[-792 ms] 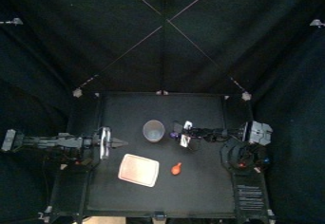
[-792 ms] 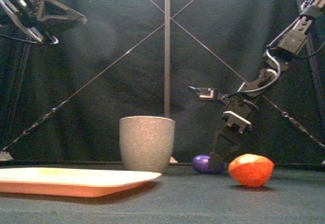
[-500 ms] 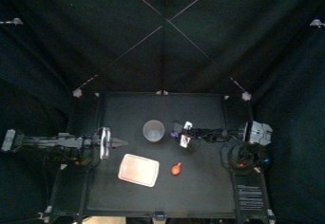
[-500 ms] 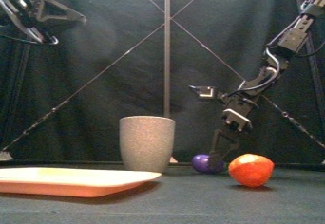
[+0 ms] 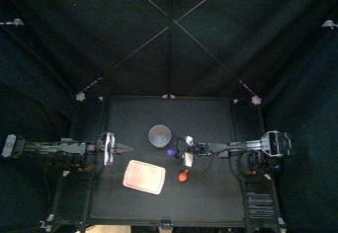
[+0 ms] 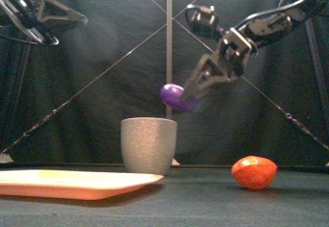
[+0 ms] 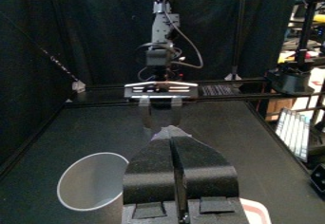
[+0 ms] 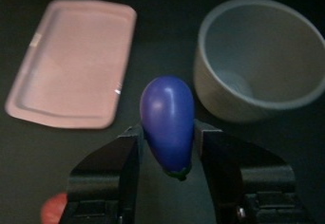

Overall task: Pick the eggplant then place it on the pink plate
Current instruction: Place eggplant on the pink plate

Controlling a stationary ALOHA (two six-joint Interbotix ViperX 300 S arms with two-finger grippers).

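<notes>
Count: one purple eggplant, one grey cup, one pink tray, one orange toy. The right gripper has its jaws closed on the eggplant's sides and holds it in the air, higher than the cup's rim and just to its front-right. The left gripper (jaws pressed together, empty) sits near the left edge of the table. The tray lies flat at front left, top bare, with open table ahead of it; the orange toy is near its right edge, not touching.

The right gripper holds a purple eggplant in the air to the front-right of the grey cup, beside a pink tray and an orange toy.
</notes>
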